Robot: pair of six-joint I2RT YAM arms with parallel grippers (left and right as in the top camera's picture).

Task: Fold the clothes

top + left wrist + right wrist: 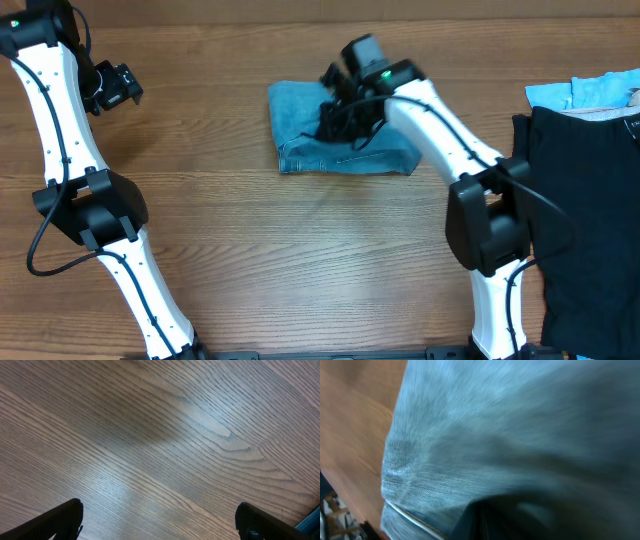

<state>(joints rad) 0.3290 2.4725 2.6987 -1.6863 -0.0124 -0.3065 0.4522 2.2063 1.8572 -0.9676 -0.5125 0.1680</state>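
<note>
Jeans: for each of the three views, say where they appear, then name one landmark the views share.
Overhead: jeans folded, upper centre, partly under the right gripper.
Left wrist: not clearly in it; only a blue sliver at the lower right corner.
Right wrist: jeans fill most of the frame, blurred.
Shared landmark: the wooden table.

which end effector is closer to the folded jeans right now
Right. The right end effector is over the folded jeans, near their right half. The left end effector hangs open over bare table, well off to their left.
</note>
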